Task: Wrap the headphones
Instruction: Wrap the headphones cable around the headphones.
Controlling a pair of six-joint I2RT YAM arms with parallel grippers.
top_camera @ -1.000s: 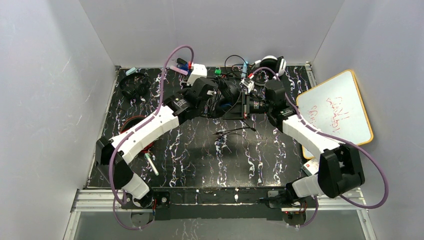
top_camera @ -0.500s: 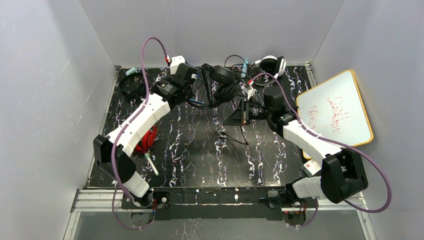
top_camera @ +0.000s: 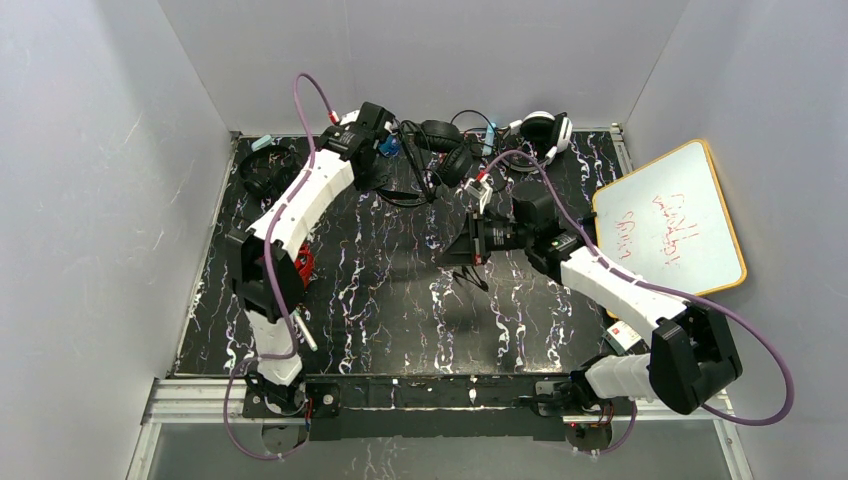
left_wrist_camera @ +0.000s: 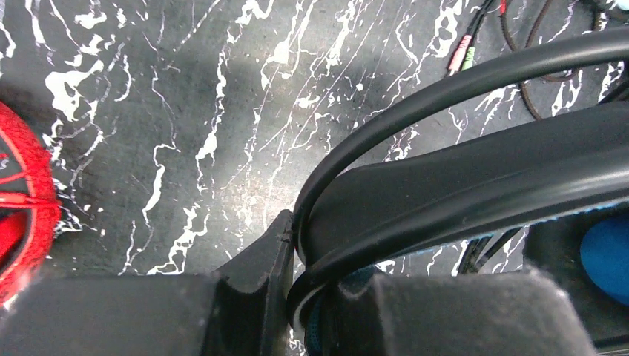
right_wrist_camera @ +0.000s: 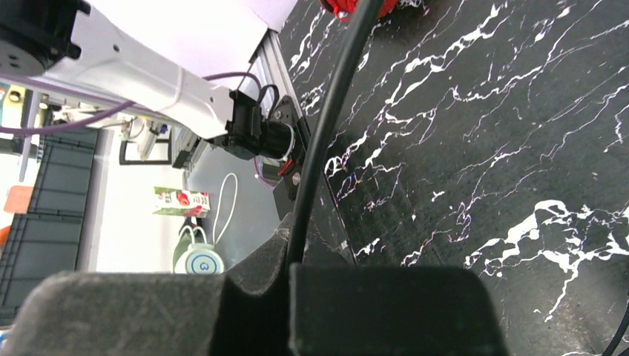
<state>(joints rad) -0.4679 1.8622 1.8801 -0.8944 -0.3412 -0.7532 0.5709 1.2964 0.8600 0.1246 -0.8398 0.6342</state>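
**Left arm now swung to far edge**

The left gripper (top_camera: 385,147) clamps the headband (left_wrist_camera: 460,189) of the black headphones (top_camera: 442,160) at the far edge of the table (top_camera: 400,300), with the band running rightward. The right gripper (top_camera: 470,243) pinches the thin cable (right_wrist_camera: 326,126), which runs straight beyond its fingers (right_wrist_camera: 386,304).

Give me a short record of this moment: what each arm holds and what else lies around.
left fingers: shut on the headband of the black headphones
right fingers: shut on a thin black cable
red headphones: left side of the table
white headphones: far edge of table
whiteboard: right of the table
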